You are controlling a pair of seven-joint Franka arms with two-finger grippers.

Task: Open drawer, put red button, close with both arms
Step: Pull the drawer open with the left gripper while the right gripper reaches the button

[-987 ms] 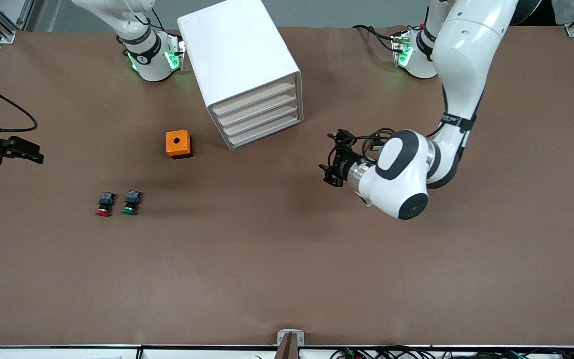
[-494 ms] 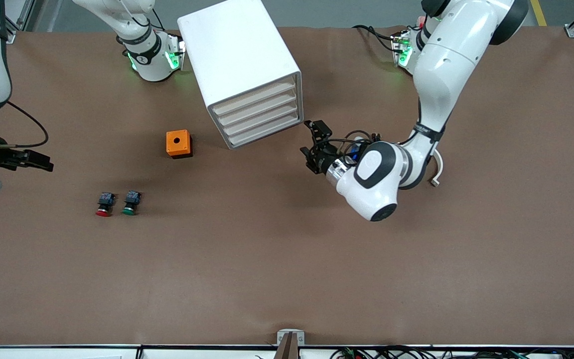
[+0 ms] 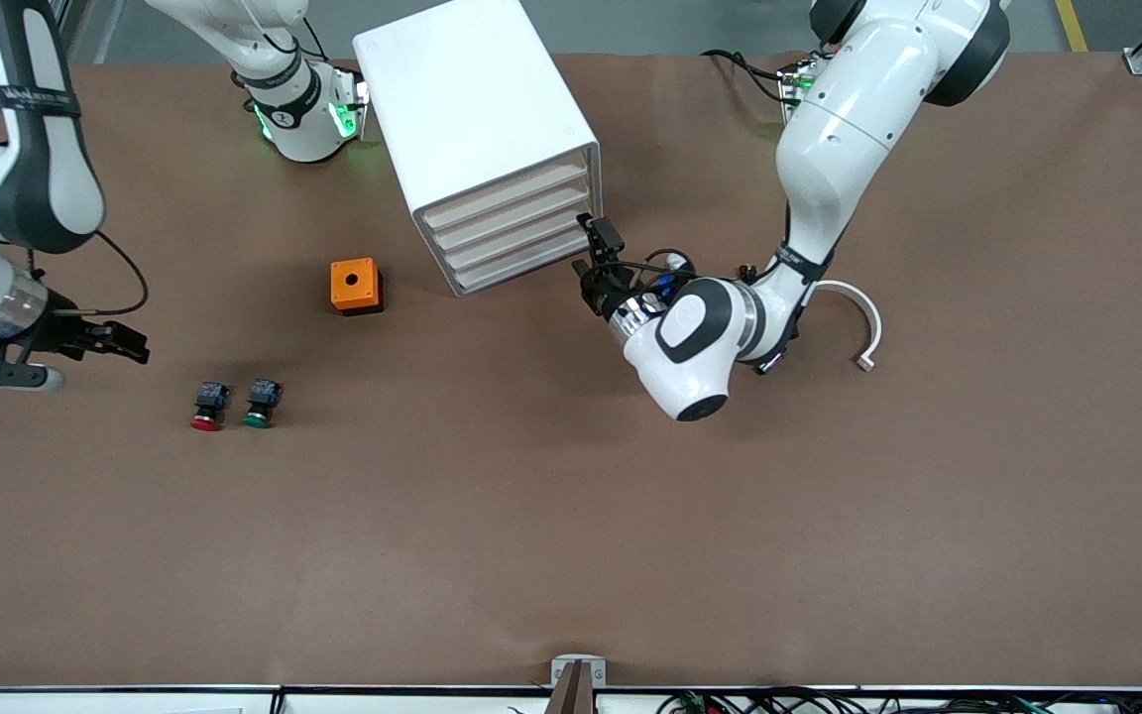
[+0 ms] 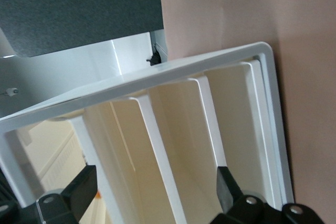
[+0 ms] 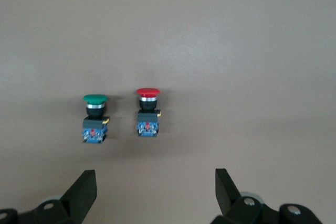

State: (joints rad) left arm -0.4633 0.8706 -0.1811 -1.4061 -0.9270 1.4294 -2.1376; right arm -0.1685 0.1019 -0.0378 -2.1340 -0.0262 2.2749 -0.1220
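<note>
The white cabinet [image 3: 477, 119] stands near the robots' bases with all four cream drawer fronts [image 3: 516, 233] shut. My left gripper [image 3: 596, 260] is open and empty, just in front of the lower drawers at their corner toward the left arm's end. In the left wrist view the drawer fronts [image 4: 178, 129] fill the picture between the open fingers of the left gripper [image 4: 152, 192]. The red button [image 3: 206, 407] lies on the table beside the green button [image 3: 260, 404]. My right gripper [image 3: 130, 345] is open and empty, above the table beside the red button [image 5: 147, 113], which lies ahead of its fingers [image 5: 84, 190].
An orange box with a hole [image 3: 355, 286] sits between the buttons and the cabinet. The green button [image 5: 95, 119] lies close to the red one. A white curved piece [image 3: 863, 322] shows by the left arm's elbow. The brown table [image 3: 571, 526] is bare nearer the front camera.
My left gripper has moved toward the cabinet and now sits at the drawer fronts. My right gripper has moved in from the table's end toward the two buttons.
</note>
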